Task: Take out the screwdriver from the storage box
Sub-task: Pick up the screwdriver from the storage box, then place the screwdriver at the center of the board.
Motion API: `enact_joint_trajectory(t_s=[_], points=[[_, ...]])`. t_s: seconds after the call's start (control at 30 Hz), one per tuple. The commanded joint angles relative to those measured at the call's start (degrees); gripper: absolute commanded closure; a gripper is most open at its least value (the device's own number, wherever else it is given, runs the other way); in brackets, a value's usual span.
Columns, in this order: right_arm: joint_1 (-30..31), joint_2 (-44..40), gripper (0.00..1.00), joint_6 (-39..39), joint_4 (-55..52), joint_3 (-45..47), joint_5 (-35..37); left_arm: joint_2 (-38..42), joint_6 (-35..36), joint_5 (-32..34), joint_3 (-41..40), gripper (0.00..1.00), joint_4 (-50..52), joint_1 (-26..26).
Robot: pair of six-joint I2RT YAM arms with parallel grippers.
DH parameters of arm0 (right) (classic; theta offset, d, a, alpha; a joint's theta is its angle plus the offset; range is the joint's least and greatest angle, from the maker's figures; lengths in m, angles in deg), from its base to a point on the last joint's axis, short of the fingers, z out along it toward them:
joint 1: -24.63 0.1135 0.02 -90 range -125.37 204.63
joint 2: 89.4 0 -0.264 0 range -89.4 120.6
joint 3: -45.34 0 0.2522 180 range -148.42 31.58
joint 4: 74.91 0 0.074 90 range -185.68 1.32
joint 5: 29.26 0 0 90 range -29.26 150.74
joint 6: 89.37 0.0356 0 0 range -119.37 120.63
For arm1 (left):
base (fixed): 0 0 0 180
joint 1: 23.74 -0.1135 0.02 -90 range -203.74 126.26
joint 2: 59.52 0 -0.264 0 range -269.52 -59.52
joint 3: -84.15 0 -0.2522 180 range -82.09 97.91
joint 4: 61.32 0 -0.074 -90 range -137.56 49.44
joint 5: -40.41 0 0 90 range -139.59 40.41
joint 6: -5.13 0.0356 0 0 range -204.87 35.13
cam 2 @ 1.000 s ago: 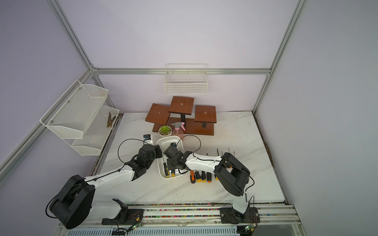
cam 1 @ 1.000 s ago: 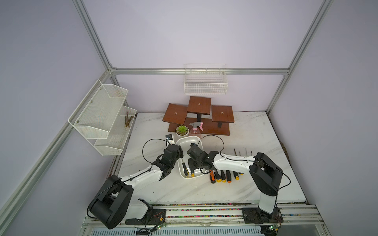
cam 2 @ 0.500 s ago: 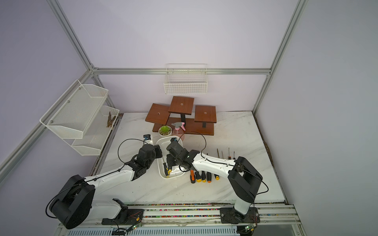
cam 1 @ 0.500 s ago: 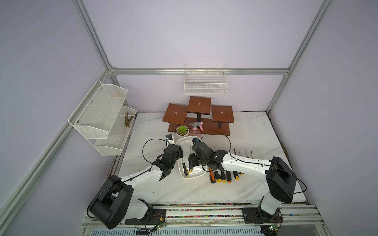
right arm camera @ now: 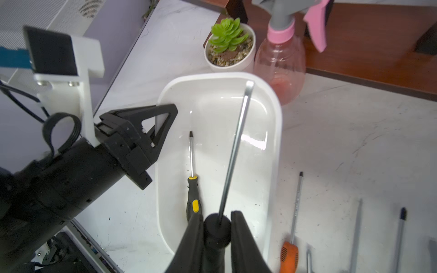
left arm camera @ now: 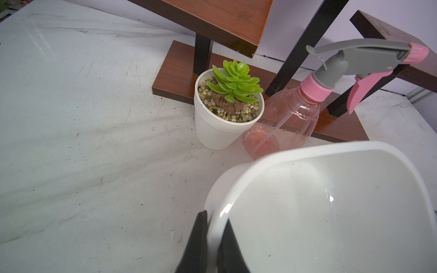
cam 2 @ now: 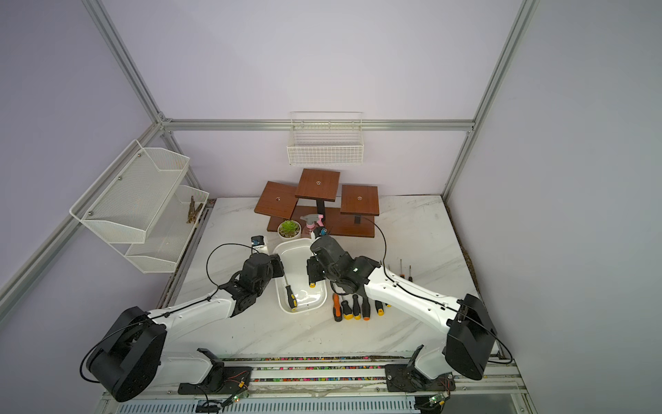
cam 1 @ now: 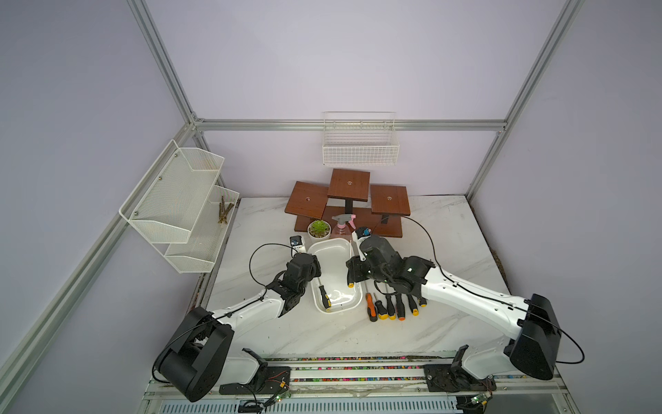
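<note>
My left hand (left arm camera: pixel 214 218) pinches the storage box (right arm camera: pixel 279 141) rim, right hand (right arm camera: pixel 217 216) pinches a long screwdriver (right arm camera: pixel 234 146) by its black handle over it. A shorter screwdriver (right arm camera: pixel 192 189) lies inside.

The left arm (cam 1: pixel 250 315) and the right arm (cam 1: pixel 465 297) are built of white link shells joined by rounded black joint housings, with thin black cables (right arm camera: pixel 76 130) looped alongside. A white camera bracket (right arm camera: pixel 89 56) is screwed on behind black triangular fingers (right arm camera: pixel 158 144).
</note>
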Motion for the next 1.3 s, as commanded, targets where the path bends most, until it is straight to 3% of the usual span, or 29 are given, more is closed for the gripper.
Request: enact_joint_trajectory(t_s=[0.0, 0.53, 1.03, 1.27], points=[[-2.9, -3.2, 1.0, -4.1, -4.5, 2.1, 0.0, 0.5, 0.8, 0.4, 0.9, 1.0, -0.8, 0.1], [-19.2, -9.0, 1.0, -17.7, -14.8, 4.0, -3.7, -0.4, 1.2, -0.1, 1.5, 1.0, -0.7, 0.1], [-31.7, -6.2, 1.0, -20.5, -13.5, 9.3, -4.1, -0.1, 1.2, -0.1, 1.4, 1.0, -0.8, 0.1], [-36.0, -2.3, 1.0, -19.8, -14.1, 9.1, 0.5, 0.8, 0.9, 0.3, 0.7, 1.0, -1.0, 0.1]])
